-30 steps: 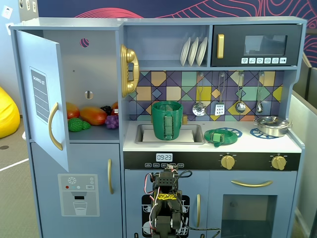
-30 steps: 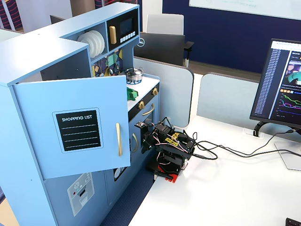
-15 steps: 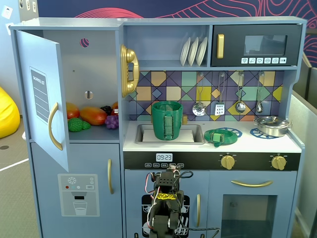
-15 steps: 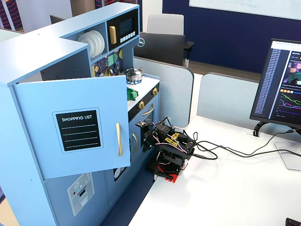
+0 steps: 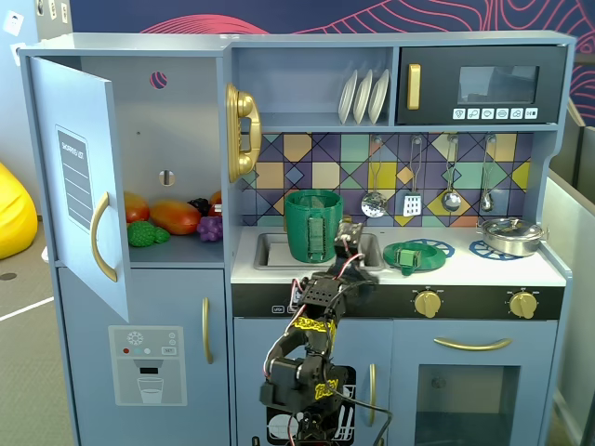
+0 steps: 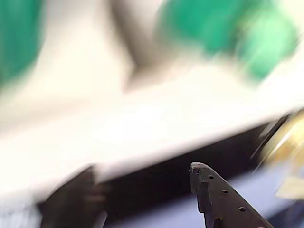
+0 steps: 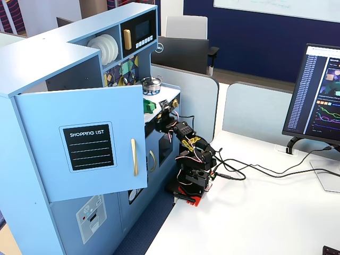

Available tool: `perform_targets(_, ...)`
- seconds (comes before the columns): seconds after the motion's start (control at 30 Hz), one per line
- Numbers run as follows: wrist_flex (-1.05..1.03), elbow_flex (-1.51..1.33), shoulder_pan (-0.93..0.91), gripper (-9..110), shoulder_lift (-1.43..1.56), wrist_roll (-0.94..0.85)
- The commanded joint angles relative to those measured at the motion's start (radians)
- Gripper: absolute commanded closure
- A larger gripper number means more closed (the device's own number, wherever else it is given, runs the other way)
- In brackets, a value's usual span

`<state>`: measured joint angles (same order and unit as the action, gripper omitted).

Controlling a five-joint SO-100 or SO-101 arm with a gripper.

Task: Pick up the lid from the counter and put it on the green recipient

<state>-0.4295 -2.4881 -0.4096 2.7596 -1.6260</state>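
Not much done yet. Green lid (image 5: 406,255) lying flat on the white counter (image 5: 465,268), on top of a blue burner ring (image 5: 429,247), knob up. Nothing touching it. In the side fixed view, just a bit of green lid (image 7: 149,106) peeking past the open blue door (image 7: 87,141).

Green pot (image 5: 313,226) standing tall in the sink (image 5: 367,255), well to the left of the lid in the front fixed view. Top of the pot wide open, no lid on it.

Arm lifted up in front of the toy kitchen. Claw (image 5: 350,238) up at counter height, just right of the pot and left of the lid, between the two. Not on the lid. Holding nothing, as far as can be seen. Open or closed: cannot tell. Too small in the front fixed view, and the wrist view all smeared. Only one dark claw finger (image 6: 223,202) sharp there, with fuzzy green blobs up top.

Shiny silver pot (image 5: 509,234) far off on the right burner, not part of the job.

Still to do, by the look of it: reach right to the lid, grab the knob, lift, carry left, set it down on the pot. So just the start, only the reaching part under way.
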Motion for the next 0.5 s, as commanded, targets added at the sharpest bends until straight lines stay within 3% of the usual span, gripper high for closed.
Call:
perform_targets(0.0, 0.153, 0.071, -0.083, 62, 0.014, 0.014)
perform_targets(0.47, 0.479, 0.110, -0.198, 56, -0.245, -0.038)
